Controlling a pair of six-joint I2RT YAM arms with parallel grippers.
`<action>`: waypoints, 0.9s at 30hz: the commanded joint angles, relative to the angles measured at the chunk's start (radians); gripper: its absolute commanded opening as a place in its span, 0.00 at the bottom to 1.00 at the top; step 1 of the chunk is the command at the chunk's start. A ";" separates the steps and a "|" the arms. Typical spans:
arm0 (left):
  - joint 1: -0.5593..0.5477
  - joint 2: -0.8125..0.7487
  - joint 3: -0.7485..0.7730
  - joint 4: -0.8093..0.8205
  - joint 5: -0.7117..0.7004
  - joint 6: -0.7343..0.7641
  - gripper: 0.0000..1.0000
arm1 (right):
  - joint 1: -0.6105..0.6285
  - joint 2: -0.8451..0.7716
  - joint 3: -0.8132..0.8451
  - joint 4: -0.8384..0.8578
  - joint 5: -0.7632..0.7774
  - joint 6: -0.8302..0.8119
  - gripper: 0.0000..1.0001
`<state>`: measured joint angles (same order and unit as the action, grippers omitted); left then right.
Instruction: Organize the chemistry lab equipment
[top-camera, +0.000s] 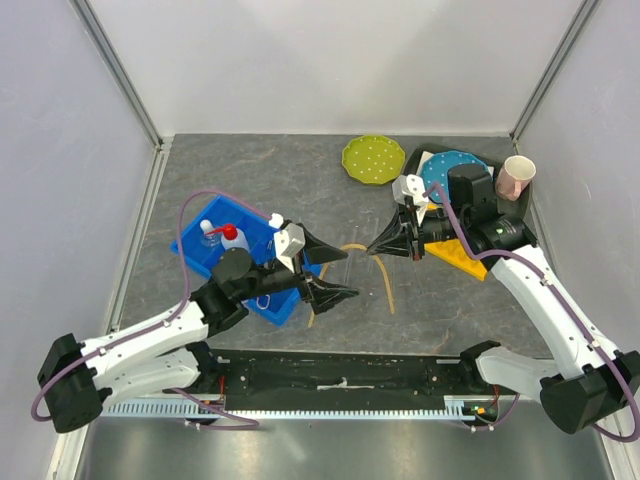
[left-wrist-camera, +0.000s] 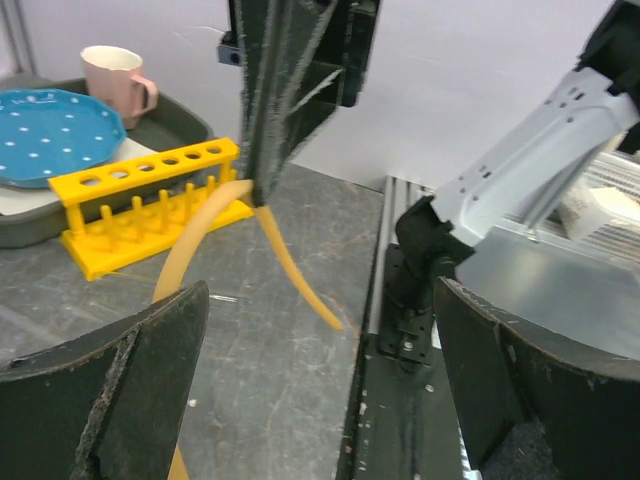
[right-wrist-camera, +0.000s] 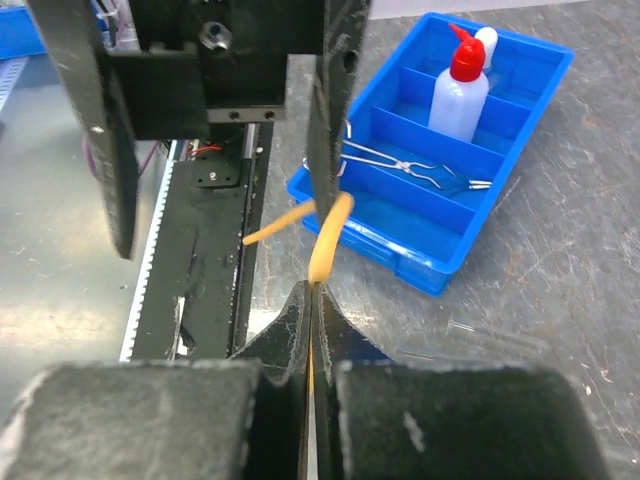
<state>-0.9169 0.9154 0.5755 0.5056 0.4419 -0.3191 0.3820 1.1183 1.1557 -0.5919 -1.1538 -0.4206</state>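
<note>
You are on the tube step: your right gripper (top-camera: 376, 250) pinches the tube (top-camera: 386, 282) at mid-table, your left gripper (top-camera: 338, 268) waits beside it, fingers apart — next, I think, carry it into the bin (top-camera: 192, 246).

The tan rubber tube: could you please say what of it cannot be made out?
- Top external: the tan rubber tube's pinched part, hidden under the right jaws.
- Left wrist: its lower end, cut by the bottom edge.
- Right wrist: one stretch, behind the left jaws.
</note>
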 joint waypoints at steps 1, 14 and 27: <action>-0.010 0.060 0.050 0.122 -0.072 0.127 1.00 | 0.012 -0.018 -0.008 0.109 -0.098 0.062 0.00; -0.033 -0.044 0.001 0.130 -0.085 0.126 1.00 | 0.015 -0.032 -0.036 0.153 -0.066 0.085 0.00; -0.031 -0.355 -0.115 -0.091 -0.212 0.117 1.00 | 0.015 -0.026 -0.102 0.185 -0.064 0.078 0.00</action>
<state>-0.9447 0.5743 0.4885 0.4458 0.3088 -0.2401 0.3912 1.1015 1.0664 -0.4637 -1.1885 -0.3294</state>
